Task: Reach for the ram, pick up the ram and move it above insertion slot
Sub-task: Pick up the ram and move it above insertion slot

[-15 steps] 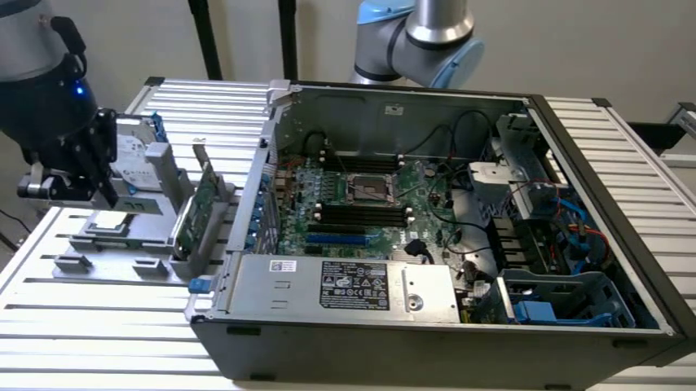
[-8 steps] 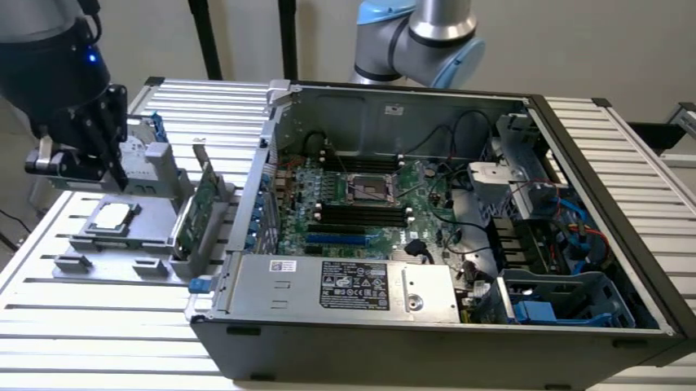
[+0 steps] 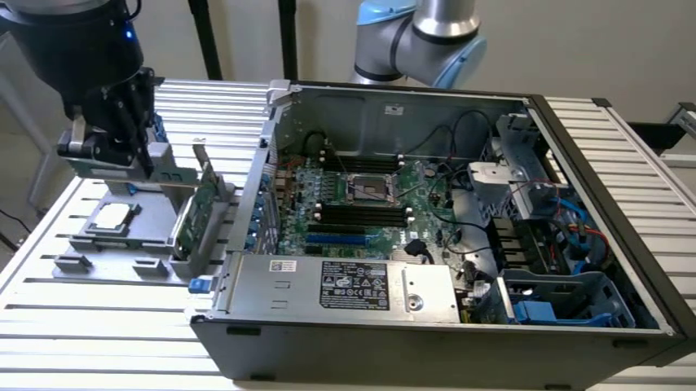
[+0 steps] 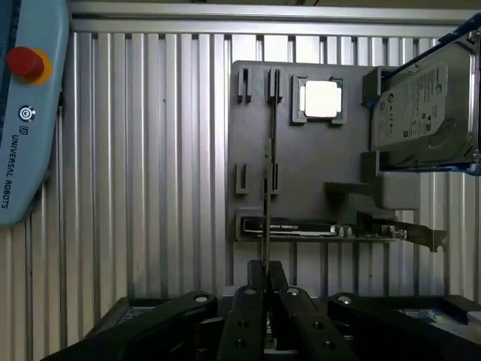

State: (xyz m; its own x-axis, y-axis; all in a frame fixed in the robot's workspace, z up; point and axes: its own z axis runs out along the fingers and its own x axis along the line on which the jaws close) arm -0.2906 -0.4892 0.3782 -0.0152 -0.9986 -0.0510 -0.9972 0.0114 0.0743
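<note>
1. The tool point(image 4: 264, 280) has its fingers nearly together, pinched near the middle of the ram point(image 4: 267, 195), a thin stick seen edge-on in the wrist view.
2. The ram runs out from the fingertips over the grey tray point(image 4: 316, 162); I cannot tell whether it hangs above the tray or sits in its holder.
3. In the exterior view the tool point(image 3: 109, 151) hangs over the tray point(image 3: 120, 244), which lies on the ribbed metal counter point(image 3: 98, 326) at that view's left, just beside the open computer case point(image 3: 457, 326).
4. On the tray a processor point(image 4: 321, 99) sits in a square frame, a silver hard drive point(image 4: 421, 105) with blue rails stands at one edge, and a green card point(image 3: 201, 216) with a metal bracket stands upright at the side nearest the case.
5. The motherboard point(image 3: 359, 204) lies inside the case with dark memory slots point(image 3: 359, 216) near its middle, well apart from the tool.
6. The case wall and the card stand between the tool and the slots.
7. A teach pendant point(image 4: 26, 105) with a red button lies on the counter.
</note>
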